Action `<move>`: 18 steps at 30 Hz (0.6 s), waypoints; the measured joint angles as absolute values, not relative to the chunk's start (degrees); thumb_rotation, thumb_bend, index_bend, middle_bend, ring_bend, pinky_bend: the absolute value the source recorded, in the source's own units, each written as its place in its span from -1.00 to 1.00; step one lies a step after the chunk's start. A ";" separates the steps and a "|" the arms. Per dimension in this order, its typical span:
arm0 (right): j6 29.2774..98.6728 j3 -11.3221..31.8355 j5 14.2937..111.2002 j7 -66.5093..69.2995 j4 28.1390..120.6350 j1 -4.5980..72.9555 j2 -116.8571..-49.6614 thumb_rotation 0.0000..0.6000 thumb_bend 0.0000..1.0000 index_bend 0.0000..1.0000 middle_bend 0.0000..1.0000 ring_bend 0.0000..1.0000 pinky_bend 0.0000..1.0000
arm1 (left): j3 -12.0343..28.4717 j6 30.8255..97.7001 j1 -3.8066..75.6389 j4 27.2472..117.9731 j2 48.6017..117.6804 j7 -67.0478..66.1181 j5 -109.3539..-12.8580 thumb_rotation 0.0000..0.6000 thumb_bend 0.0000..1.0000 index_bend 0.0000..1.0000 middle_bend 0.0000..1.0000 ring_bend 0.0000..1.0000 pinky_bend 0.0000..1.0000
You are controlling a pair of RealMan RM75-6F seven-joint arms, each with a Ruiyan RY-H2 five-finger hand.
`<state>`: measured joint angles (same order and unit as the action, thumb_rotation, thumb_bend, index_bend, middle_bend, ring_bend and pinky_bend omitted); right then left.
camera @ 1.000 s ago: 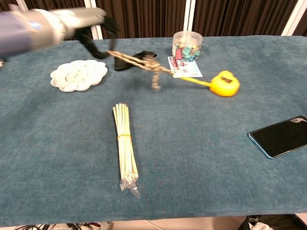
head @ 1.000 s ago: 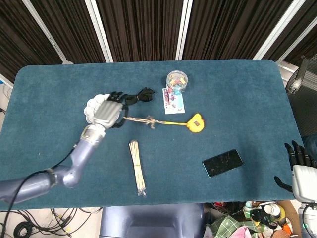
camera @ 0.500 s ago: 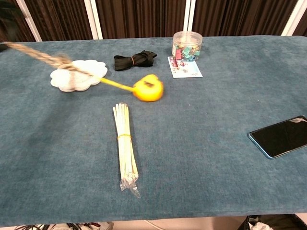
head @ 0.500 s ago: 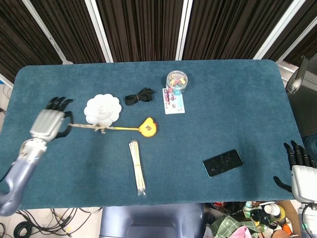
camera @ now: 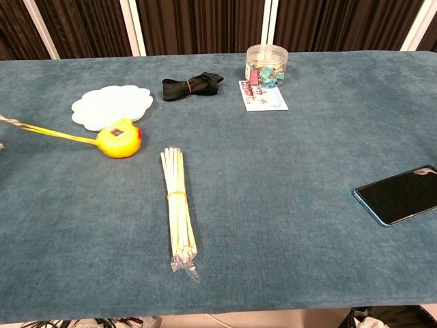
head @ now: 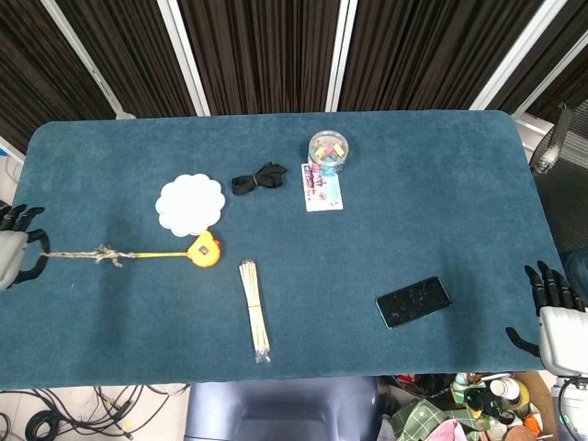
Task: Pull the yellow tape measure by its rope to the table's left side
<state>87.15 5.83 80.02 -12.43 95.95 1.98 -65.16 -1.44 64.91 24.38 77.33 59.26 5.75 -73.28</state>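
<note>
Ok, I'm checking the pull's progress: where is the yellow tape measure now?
In the head view the yellow tape measure lies left of centre, just below the white flower-shaped plate and left of the sticks.

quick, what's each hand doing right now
Left hand: holds the braided tan rope of the round yellow tape measure.
Right hand: holds nothing, fingers apart, off the table's edge.

head view: looking straight down, high, framing whole table point(head: 459, 165)
chest view: looking low across table toward curtains, nearer
shared: table's middle
</note>
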 measured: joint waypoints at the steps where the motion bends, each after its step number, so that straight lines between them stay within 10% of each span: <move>1: 87.13 5.84 79.96 -12.43 95.96 1.97 -65.16 1.00 -0.86 -0.98 -1.00 -0.87 -0.69 | -1.58 64.77 24.00 76.44 59.31 6.14 -73.24 1.00 0.01 0.34 -0.79 -1.00 -1.00; 12: 86.93 5.73 80.03 -12.97 96.33 2.07 -65.30 1.00 -0.86 -0.98 -1.00 -0.87 -0.69 | 1.75 62.89 26.03 72.35 63.10 11.40 -75.00 1.00 0.00 0.27 -0.82 -1.00 -1.00; 18: 86.77 5.93 79.58 -12.64 96.09 2.09 -65.27 1.00 -0.86 -0.98 -1.00 -0.87 -0.69 | 4.10 60.17 30.67 74.72 64.39 7.05 -76.23 1.00 -0.42 -0.63 -1.00 -1.00 -1.00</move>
